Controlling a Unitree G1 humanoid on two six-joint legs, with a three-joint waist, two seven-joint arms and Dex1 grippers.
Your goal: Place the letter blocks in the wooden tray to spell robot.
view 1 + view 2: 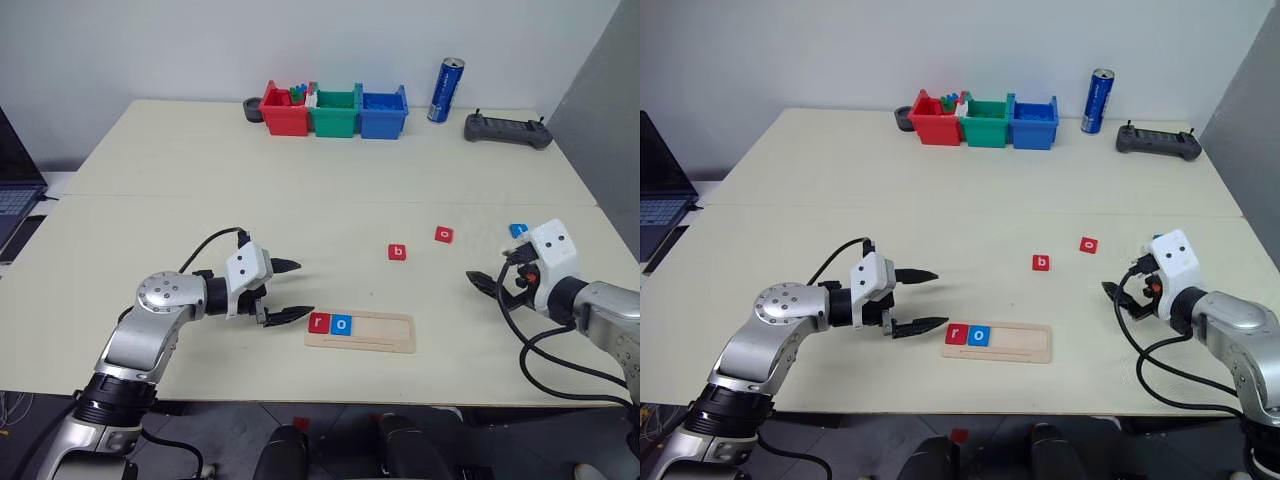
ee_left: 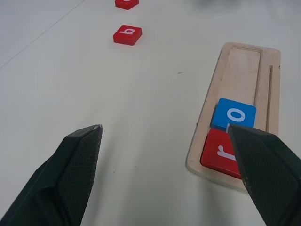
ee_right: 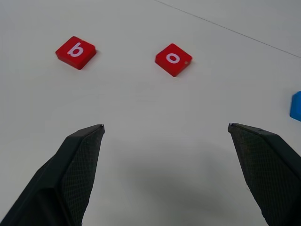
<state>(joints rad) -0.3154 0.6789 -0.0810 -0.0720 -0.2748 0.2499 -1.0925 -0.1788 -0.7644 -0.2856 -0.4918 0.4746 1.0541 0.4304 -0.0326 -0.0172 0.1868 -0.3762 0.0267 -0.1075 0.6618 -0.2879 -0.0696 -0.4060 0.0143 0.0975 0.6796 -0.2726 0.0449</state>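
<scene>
Hovering wide open at lower left, the left gripper [image 1: 290,291] sits beside the wooden tray [image 1: 385,335] holding r, o; the spread, empty right gripper [image 3: 164,129] faces the red b block [image 1: 397,252], likely next.

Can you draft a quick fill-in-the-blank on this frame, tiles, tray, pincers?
1. The wooden tray holds ____ letter blocks.
2. The tile in the tray next to the red r is coloured ____.
3. The loose red b and red o lie on the ____, outside the tray.
4. Both the left pincer and the right pincer stand ____, holding nothing.

Missing words: two; blue; table; open
</scene>
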